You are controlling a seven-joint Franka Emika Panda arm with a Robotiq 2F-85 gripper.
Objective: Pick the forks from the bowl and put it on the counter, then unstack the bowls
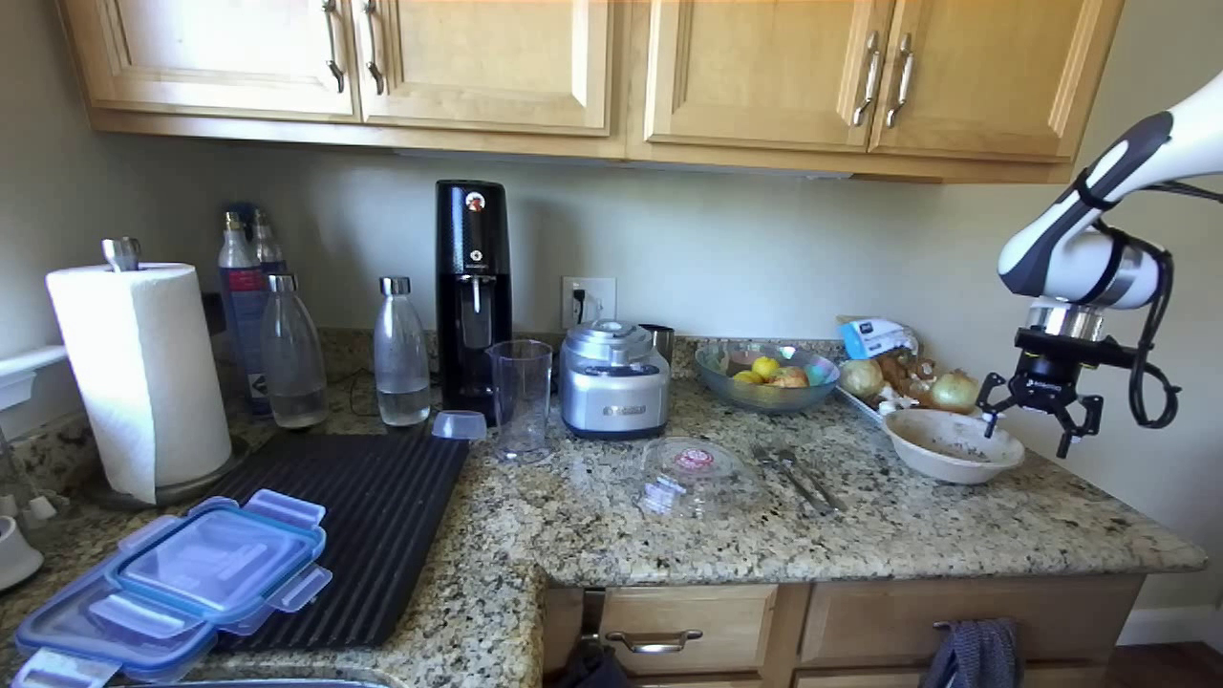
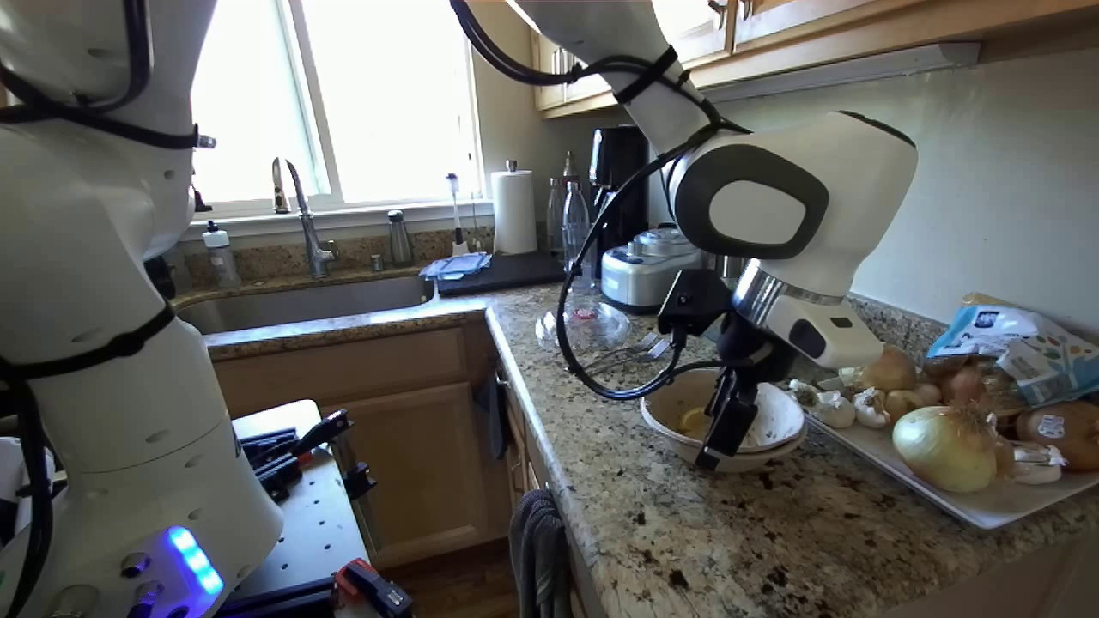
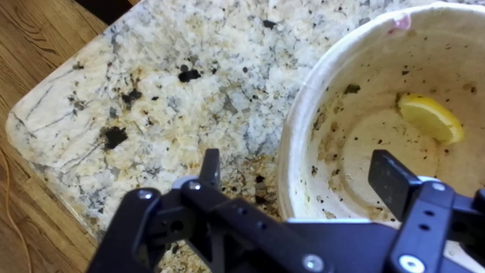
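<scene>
Forks (image 1: 804,483) are lying on the counter (image 1: 659,549); bowls (image 2: 773,452) are sitting stacked, lemon wedge (image 3: 432,120) inside. Gripper (image 3: 297,163) is hanging near their rim — jaws standing spread, rim showing between them (wrist view).

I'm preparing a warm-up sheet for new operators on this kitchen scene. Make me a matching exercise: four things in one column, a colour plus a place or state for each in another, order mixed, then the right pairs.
Things
1. Forks
2. Bowls
3. Lemon wedge
4. Gripper

Colour and place or state
A. Black, open
B. Silvery, lying on the counter
C. Yellow, lying in a bowl
D. Off-white, stacked one in the other

Right pairs: 1-B; 2-D; 3-C; 4-A
</scene>
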